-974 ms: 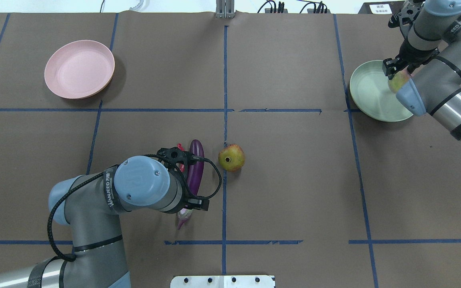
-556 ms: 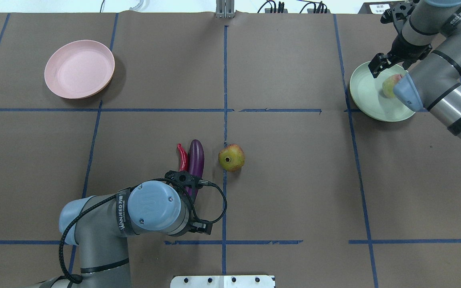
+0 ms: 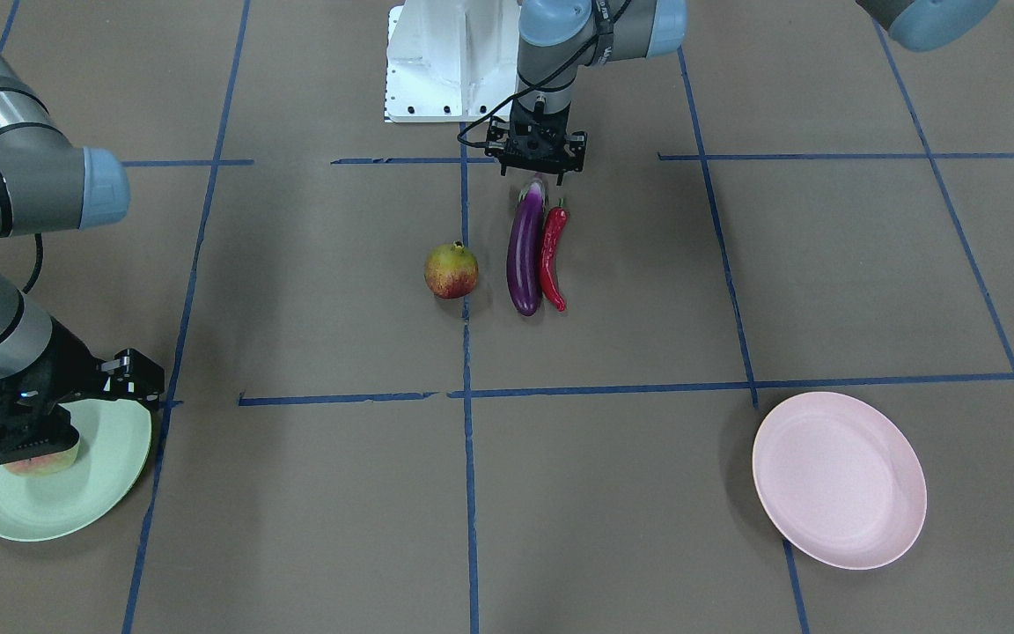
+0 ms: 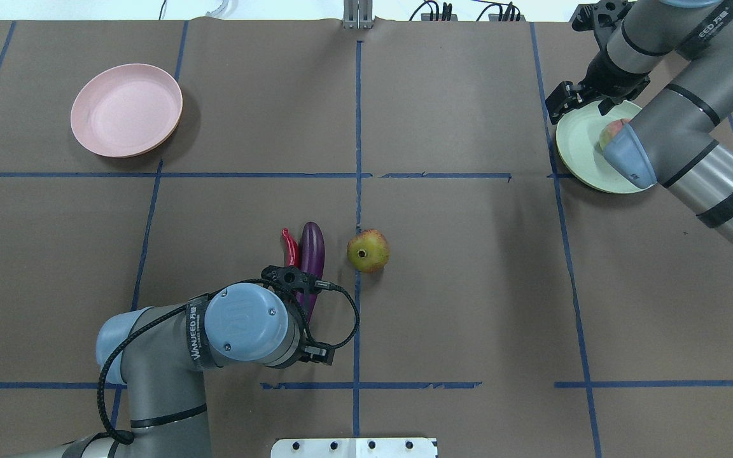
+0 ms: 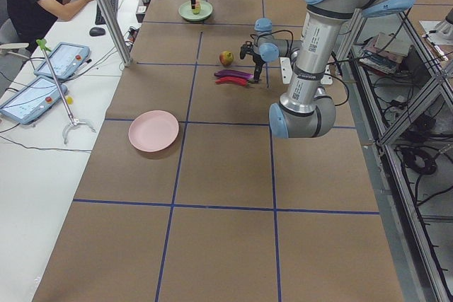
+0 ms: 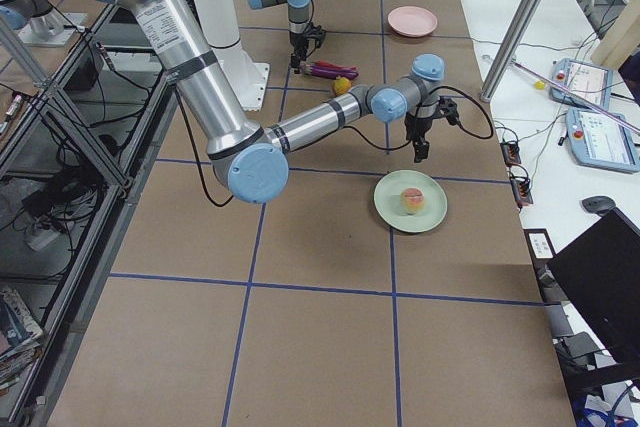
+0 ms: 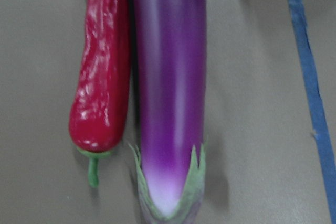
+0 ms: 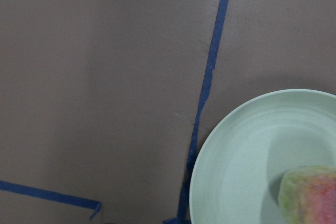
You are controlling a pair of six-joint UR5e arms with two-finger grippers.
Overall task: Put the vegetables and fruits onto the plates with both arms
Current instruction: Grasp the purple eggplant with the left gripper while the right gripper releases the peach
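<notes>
I see the brown table [image 4: 468, 286], crossed by blue lines [image 4: 358, 127], carrying a pink plate [image 4: 126, 109], a green plate [image 4: 579, 149], and mid-table an eggplant [image 4: 312, 251] touching a chili [image 4: 291, 249], with a fruit [image 4: 368, 250] just beside them.

The overhead camera looks forward and down over the table [image 4: 468, 286] from the robot's side; the front-facing one looks steeply down from opposite. 2 side cameras look along it from its ends. The left wrist camera is close above the eggplant [image 7: 170, 93] and chili pepper [image 7: 102, 77], the right above the mint green plate [image 8: 247, 171]; all fixed views share these
</notes>
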